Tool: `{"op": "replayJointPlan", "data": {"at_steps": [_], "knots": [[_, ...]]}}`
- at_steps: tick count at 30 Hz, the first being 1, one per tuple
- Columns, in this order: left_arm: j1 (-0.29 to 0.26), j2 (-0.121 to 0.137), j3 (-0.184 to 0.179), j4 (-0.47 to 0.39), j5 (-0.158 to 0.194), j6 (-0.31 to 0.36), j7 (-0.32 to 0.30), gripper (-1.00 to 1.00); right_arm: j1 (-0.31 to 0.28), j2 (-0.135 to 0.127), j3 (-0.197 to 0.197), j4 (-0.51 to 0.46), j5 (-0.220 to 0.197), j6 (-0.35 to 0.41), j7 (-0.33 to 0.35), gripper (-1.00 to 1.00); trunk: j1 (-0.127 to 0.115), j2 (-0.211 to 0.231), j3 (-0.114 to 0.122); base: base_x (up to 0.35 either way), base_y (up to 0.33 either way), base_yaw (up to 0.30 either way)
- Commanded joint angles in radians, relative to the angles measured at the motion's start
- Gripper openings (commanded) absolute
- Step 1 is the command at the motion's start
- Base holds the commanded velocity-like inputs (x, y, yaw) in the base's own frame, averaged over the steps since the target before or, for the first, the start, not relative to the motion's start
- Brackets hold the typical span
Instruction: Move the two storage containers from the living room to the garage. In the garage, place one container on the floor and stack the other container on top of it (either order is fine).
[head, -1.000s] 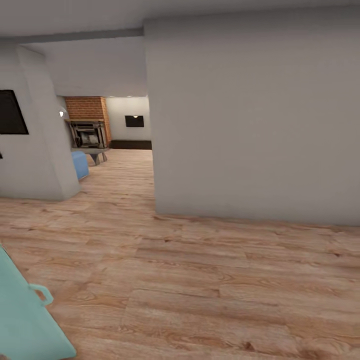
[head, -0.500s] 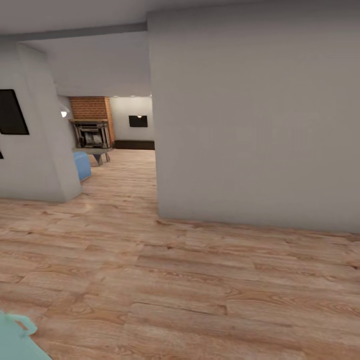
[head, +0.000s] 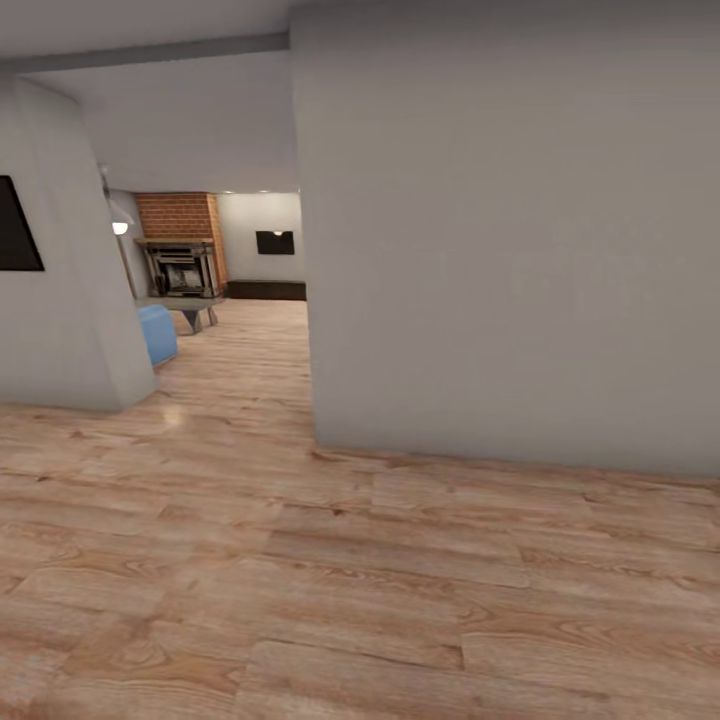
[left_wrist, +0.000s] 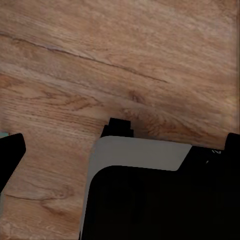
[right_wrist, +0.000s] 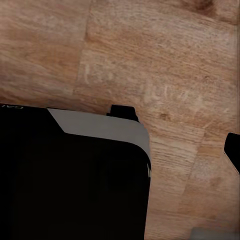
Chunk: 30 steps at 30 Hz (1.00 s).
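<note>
**Entry: hallway stop, bins not yet reached**

Location: light wood plank floor (head: 380, 590) beside a large grey wall (head: 510, 240). The living room (head: 235, 285) is seen through the opening ahead, marked by a brick fireplace (head: 180, 255), a blue sofa (head: 157, 333) and a dark low cabinet (head: 262, 289).

Task items: the two storage containers cannot be placed from these pictures.

Handling, as judged from the task wording alone: stiff, light, open-top bins are expected; a hold on opposite rims or walls is advised, one claw per side.

Claws: in each wrist view dark parts of the arm are seen over bare planks. Whether either claw is spread or pressed together cannot be told.

Writing: only partial lettering, like "GAL", is found, on the dark arm part in the right wrist view.
</note>
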Motion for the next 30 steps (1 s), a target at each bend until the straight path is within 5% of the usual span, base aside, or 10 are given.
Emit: {"op": "replayJointPlan", "data": {"at_steps": [1,30], "knots": [[-0.001,0.000,0.005,0.000,0.008,0.004,0.001,1.00,-0.001,0.001,0.008,0.003,-0.009,-0.005,-0.001,1.00,0.001,-0.001,-0.001,0.322,0.000,0.000],[-0.001,0.000,0.005,0.000,0.008,0.004,0.001,1.00,-0.001,0.001,0.008,0.003,-0.010,-0.005,-0.001,1.00,0.001,-0.001,-0.001,0.322,0.000,0.000]]}}
